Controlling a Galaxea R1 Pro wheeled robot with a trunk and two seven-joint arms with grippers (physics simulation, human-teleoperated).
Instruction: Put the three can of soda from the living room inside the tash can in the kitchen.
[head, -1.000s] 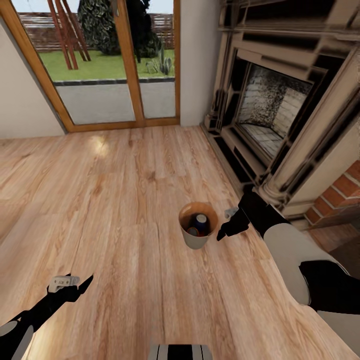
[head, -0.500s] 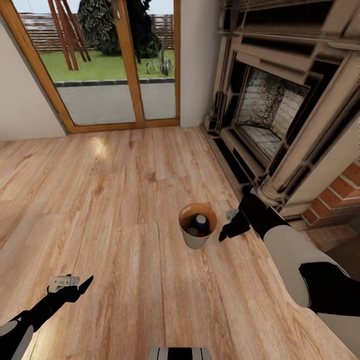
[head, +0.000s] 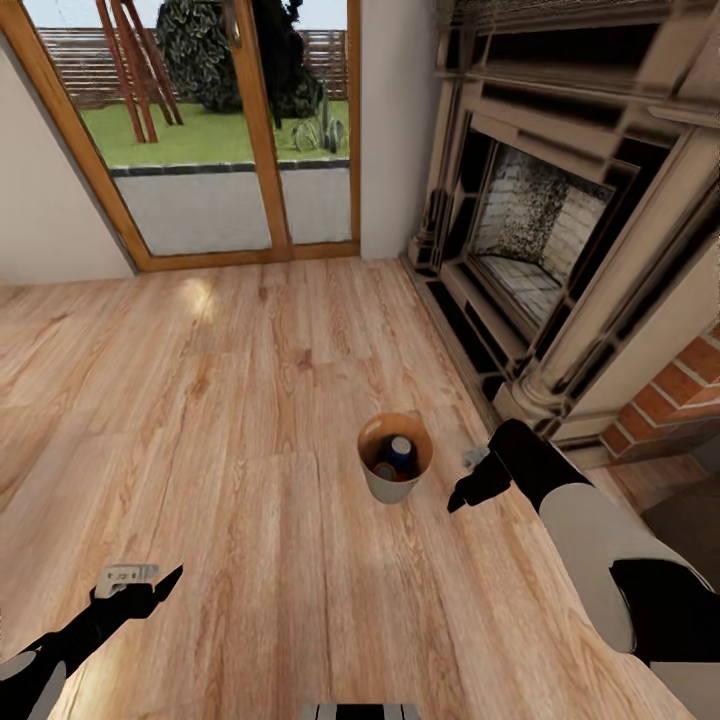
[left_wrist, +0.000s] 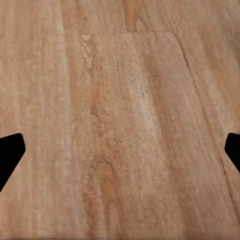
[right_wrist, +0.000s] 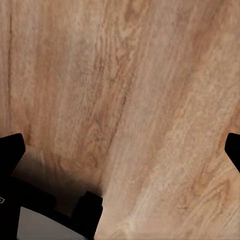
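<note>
Two cans (head: 398, 455) at least sit inside the trash can (head: 395, 484), centre of the head view: a blue one with a silver top, plus an orange one low beside it; a third cannot be told, the bin's inside is too dark. The bin stands upright on the wood floor (head: 250, 420), just left of the right gripper (head: 462, 497) and near the fireplace (head: 540, 240) in the upper right.

Right gripper hangs just beside the bin, not touching it, holding nothing; in its wrist view the finger tips sit at opposite edges over bare floor, so spread wide. Left gripper (head: 150, 583) at lower left, well apart from the bin, likewise spread wide in its wrist view and empty.

Judgement: the bin looks like a light, stiff, glossy bucket, likely slippery on the inside. Best hold is a pinch on the rim, one finger inside and one outside. Loose cans will rattle and shift the load, so keep it upright.
</note>
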